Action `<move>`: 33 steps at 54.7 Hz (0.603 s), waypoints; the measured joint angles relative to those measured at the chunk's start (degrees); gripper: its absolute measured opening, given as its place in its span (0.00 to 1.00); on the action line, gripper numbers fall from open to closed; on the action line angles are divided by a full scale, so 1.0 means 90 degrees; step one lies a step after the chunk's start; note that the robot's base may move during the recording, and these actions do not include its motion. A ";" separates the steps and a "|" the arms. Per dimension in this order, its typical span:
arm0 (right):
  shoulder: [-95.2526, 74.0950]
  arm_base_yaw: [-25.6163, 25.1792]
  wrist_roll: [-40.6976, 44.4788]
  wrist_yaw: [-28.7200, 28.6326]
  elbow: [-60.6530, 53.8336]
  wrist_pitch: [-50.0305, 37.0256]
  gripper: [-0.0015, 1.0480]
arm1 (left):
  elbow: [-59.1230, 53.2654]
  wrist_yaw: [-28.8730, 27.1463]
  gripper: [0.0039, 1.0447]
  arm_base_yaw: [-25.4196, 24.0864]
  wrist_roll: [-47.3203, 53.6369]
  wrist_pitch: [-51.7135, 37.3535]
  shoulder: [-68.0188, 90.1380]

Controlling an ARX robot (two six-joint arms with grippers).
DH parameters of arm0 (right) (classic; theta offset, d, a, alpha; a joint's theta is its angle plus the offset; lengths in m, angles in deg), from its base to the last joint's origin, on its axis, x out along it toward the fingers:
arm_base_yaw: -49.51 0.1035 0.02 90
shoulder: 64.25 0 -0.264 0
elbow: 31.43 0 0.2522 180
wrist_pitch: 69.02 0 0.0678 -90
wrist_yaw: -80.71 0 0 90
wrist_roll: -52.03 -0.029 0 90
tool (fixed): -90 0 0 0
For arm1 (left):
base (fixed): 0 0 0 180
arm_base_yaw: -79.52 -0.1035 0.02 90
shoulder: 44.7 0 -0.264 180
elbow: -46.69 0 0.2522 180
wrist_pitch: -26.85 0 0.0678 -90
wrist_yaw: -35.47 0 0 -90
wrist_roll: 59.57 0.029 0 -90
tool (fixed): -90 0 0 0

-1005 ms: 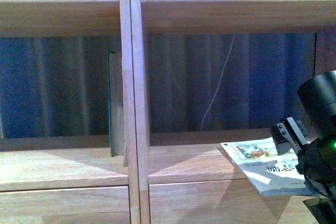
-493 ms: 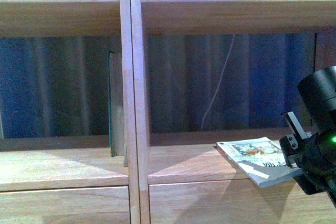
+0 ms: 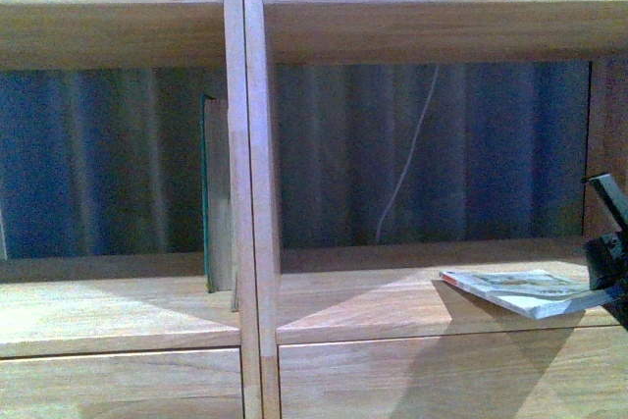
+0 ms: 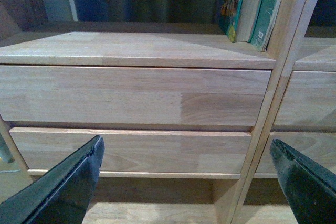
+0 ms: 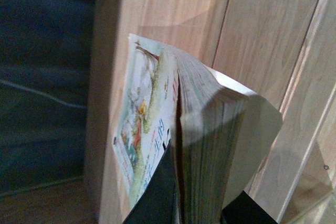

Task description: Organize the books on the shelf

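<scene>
The right gripper [image 5: 198, 205] clamps the paperback [image 3: 525, 289], held nearly flat, low in the shelf's [image 3: 373, 309] right compartment; the left gripper [image 4: 186, 148] hangs open, empty, before the drawers [image 4: 131, 95].

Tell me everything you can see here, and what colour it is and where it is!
shelf: one, light wood, fills the front view.
drawers: two stacked in plain view, light wood, under the left compartment.
standing books: two, it seems, teal-green, upright against the middle post in the left compartment.
paperback: one, pale with a picture cover, lying nearly flat low in the right compartment.
cable: one, white, hanging behind the right compartment.
curtain: blue, behind the shelf.
left gripper: black, open, facing the drawers.
right gripper: black, shut on the paperback's edge.
</scene>
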 joint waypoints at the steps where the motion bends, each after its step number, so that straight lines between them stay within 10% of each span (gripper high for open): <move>1: 0.0051 -0.0007 0.0024 0.0002 -0.0041 -0.0029 0.07 | 0.0000 -0.0002 0.93 0.0000 0.0000 0.0000 0.0000; 33: 0.3820 -0.0204 0.2052 0.0070 -0.1501 -0.1037 0.07 | 0.0000 0.0000 0.93 0.0000 0.0000 0.0000 0.0000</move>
